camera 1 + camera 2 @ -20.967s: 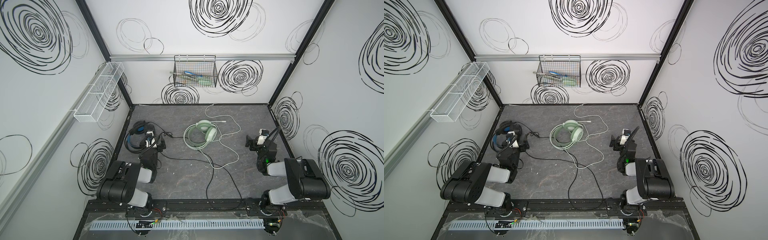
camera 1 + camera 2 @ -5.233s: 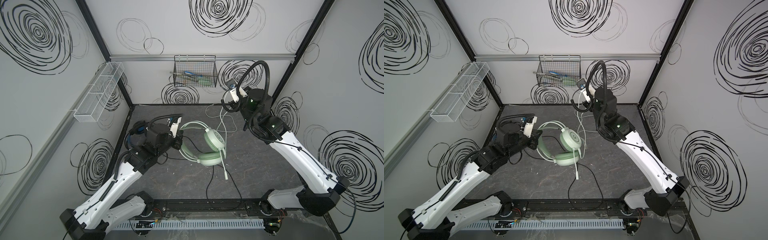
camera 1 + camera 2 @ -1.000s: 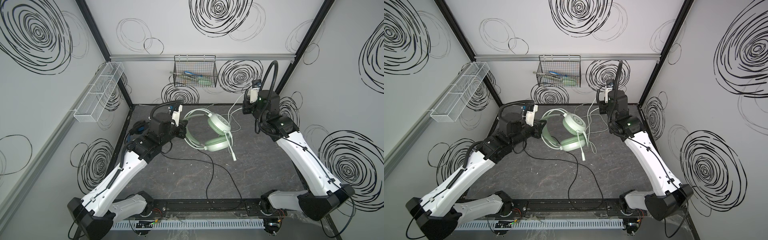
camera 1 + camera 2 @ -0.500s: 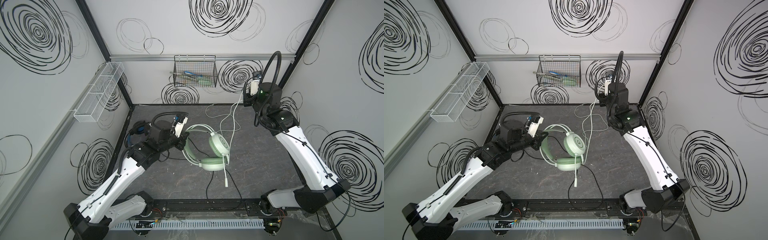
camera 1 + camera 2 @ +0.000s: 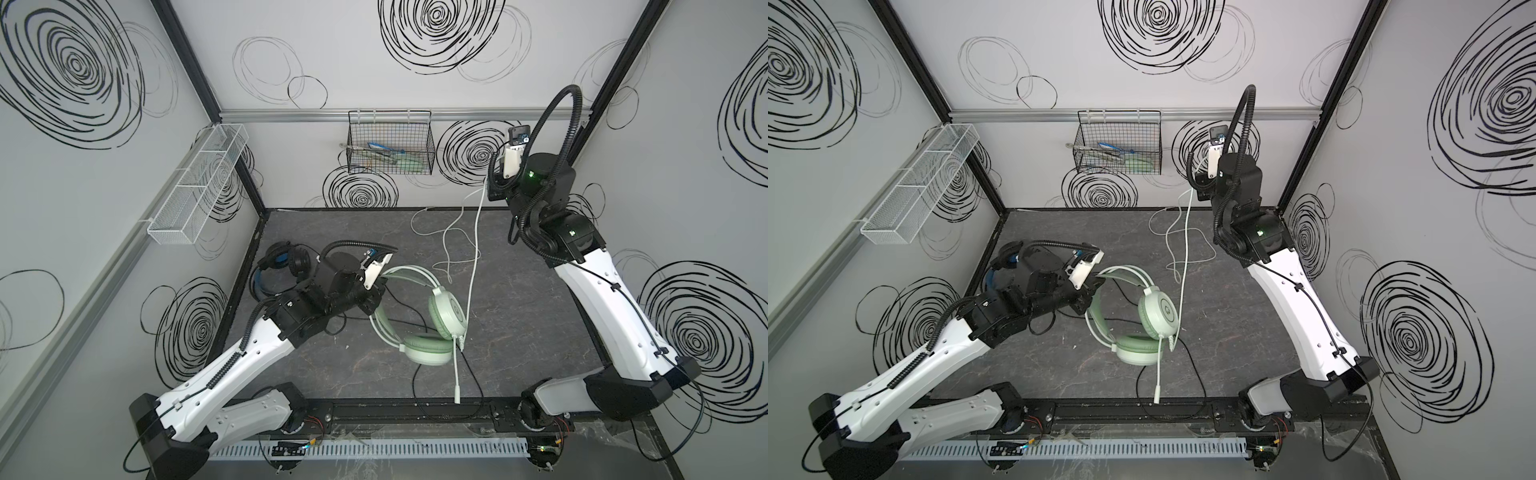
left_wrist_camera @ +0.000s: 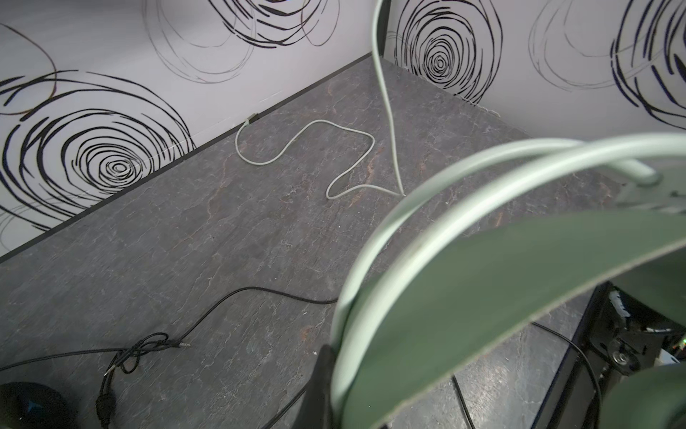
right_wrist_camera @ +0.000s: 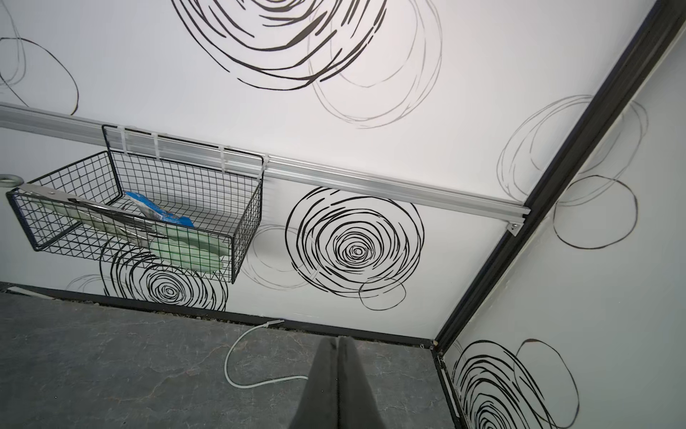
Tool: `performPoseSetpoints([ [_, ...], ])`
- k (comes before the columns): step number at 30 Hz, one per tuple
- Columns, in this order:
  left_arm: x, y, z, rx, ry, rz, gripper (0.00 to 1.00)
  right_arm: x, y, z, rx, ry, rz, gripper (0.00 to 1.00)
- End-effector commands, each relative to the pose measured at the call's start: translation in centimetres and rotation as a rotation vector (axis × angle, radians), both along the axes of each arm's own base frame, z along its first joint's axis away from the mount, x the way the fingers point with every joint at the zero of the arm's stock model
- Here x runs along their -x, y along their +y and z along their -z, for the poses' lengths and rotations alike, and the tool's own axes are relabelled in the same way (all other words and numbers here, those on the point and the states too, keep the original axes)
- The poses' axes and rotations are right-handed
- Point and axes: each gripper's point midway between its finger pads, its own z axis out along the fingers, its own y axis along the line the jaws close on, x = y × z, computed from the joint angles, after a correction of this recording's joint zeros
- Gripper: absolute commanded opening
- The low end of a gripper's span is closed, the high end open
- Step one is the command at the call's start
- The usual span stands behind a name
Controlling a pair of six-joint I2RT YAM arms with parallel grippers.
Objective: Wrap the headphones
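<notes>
**Both top views.** The left gripper is clamped on the headband of the mint-green headset. The headset hangs over the middle of the table. Whether its lower ear cup touches the surface cannot be told. The right gripper, high at the far right, pinches the white cord, which runs down to the headset. The black headset lies at the far left, partly behind the left arm.

**Left wrist view.** The headband fills the foreground beside one dark finger. Slack white cord and the black cord lie on the table.

**Right wrist view.** The right gripper has its jaws pressed together, and no cord shows between them here. The cord's free end rests near the far wall, below the wire basket.
</notes>
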Motion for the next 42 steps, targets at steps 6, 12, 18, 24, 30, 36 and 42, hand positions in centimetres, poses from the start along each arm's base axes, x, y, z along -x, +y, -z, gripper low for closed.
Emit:
performPoseSetpoints([
  [6,2.3,-5.1,-4.4,0.082,-0.124,0.123,0.00,-2.4,3.2,4.0,-0.005,0.085,-0.047,0.00],
  [12,1.6,-5.6,-3.0,0.054,-0.109,0.078,0.00,-2.8,3.5,6.3,-0.018,0.128,-0.051,0.00],
  [18,-0.1,-5.9,-1.2,0.090,-0.098,-0.001,0.00,-2.4,3.0,8.9,-0.022,0.205,-0.045,0.00],
  [24,-0.5,-5.8,-2.4,0.204,-0.154,-0.038,0.00,-2.4,2.6,12.1,-0.025,0.304,-0.038,0.00],
  [30,0.3,-5.4,-2.4,0.224,-0.165,-0.018,0.00,-3.1,2.1,12.1,-0.001,0.314,-0.016,0.00],
  [36,2.1,-5.7,-1.3,0.147,-0.162,0.086,0.00,-3.5,3.3,10.1,0.037,0.265,-0.030,0.00],
  [42,1.4,-5.8,0.0,0.032,-0.161,0.089,0.00,-2.3,6.3,8.3,0.121,0.184,-0.094,0.00],
])
